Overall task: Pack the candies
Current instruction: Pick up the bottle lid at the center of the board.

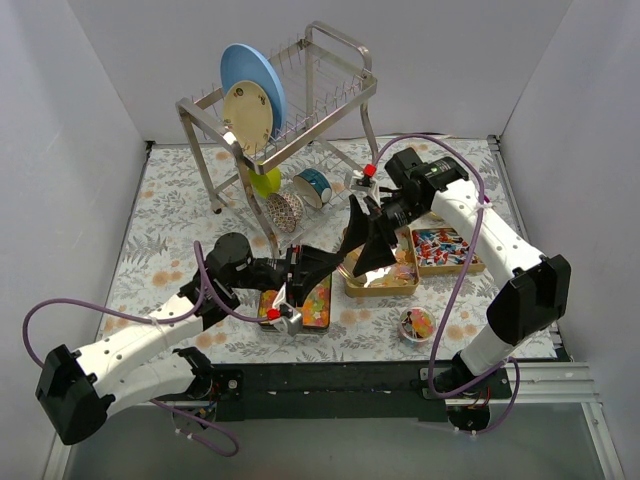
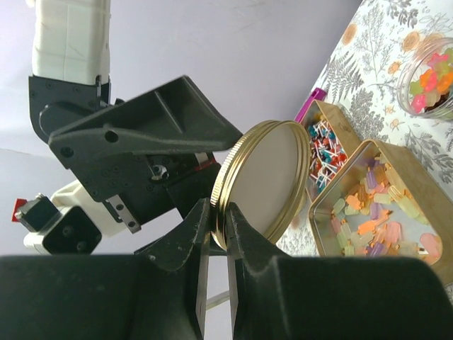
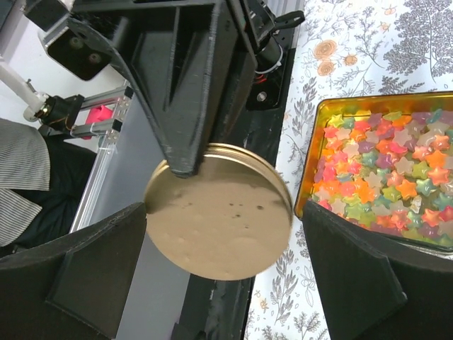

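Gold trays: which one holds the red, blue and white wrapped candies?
The rightmost tray in the top view. The middle tray holds pastel pieces, the left tray coloured stars.

The left end effector (image 2: 219, 214) grips the gold lid (image 2: 272, 177) by its rim, candies (image 2: 364, 209) beyond.
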`<action>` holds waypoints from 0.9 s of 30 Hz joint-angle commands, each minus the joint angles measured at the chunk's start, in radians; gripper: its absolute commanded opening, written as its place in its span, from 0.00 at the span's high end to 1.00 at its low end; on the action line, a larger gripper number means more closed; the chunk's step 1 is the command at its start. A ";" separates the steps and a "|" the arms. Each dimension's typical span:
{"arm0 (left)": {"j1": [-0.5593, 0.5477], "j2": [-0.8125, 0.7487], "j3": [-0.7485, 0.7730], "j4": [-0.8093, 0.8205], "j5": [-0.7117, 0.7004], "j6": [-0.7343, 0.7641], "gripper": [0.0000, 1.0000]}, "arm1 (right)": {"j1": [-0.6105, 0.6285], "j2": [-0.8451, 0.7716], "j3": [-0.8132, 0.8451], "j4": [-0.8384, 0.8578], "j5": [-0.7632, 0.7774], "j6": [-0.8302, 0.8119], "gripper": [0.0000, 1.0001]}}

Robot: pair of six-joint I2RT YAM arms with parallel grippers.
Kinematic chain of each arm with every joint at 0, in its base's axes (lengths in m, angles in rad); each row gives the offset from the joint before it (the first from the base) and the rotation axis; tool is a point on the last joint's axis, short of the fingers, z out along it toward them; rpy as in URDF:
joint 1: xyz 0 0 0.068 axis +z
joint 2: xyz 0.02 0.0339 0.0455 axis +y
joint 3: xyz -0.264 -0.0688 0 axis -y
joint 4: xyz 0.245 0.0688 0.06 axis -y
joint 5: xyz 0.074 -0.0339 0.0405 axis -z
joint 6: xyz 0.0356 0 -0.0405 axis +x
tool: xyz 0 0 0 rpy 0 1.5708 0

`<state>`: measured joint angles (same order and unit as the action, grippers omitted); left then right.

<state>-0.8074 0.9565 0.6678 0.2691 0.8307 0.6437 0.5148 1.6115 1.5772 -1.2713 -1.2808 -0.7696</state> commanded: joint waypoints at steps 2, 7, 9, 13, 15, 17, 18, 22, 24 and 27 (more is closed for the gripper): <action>-0.004 0.005 0.009 0.028 -0.051 0.017 0.90 | 0.019 -0.010 0.053 -0.039 -0.015 -0.027 0.02; -0.004 0.021 -0.004 0.088 -0.091 0.001 0.90 | 0.047 -0.021 0.061 -0.039 0.046 -0.007 0.02; -0.004 0.028 -0.005 0.116 -0.096 -0.004 0.89 | 0.059 -0.019 0.060 -0.039 0.073 -0.005 0.02; -0.006 0.034 -0.007 0.145 -0.104 -0.007 0.89 | 0.059 -0.019 0.040 -0.037 0.075 -0.013 0.02; -0.004 0.034 -0.007 0.136 -0.104 -0.007 0.89 | 0.059 -0.018 0.038 -0.036 0.067 -0.017 0.04; -0.006 0.028 -0.010 0.128 -0.104 -0.003 0.88 | 0.056 -0.018 0.037 -0.037 0.067 -0.019 0.05; -0.006 0.025 -0.013 0.128 -0.104 -0.001 0.84 | 0.053 -0.019 0.035 -0.036 0.069 -0.022 0.06; -0.006 0.010 -0.034 0.127 -0.125 0.017 0.30 | 0.030 -0.028 0.023 -0.033 0.103 -0.027 0.25; -0.006 0.005 -0.031 0.154 -0.159 -0.016 0.16 | 0.019 -0.041 0.006 -0.036 0.155 -0.036 0.28; -0.004 0.014 0.018 0.142 -0.231 -0.103 0.13 | -0.005 -0.074 -0.031 -0.037 0.236 -0.039 0.32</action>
<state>-0.8135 0.9848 0.6441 0.3870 0.7017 0.6231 0.5407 1.6016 1.5826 -1.2858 -1.1454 -0.7883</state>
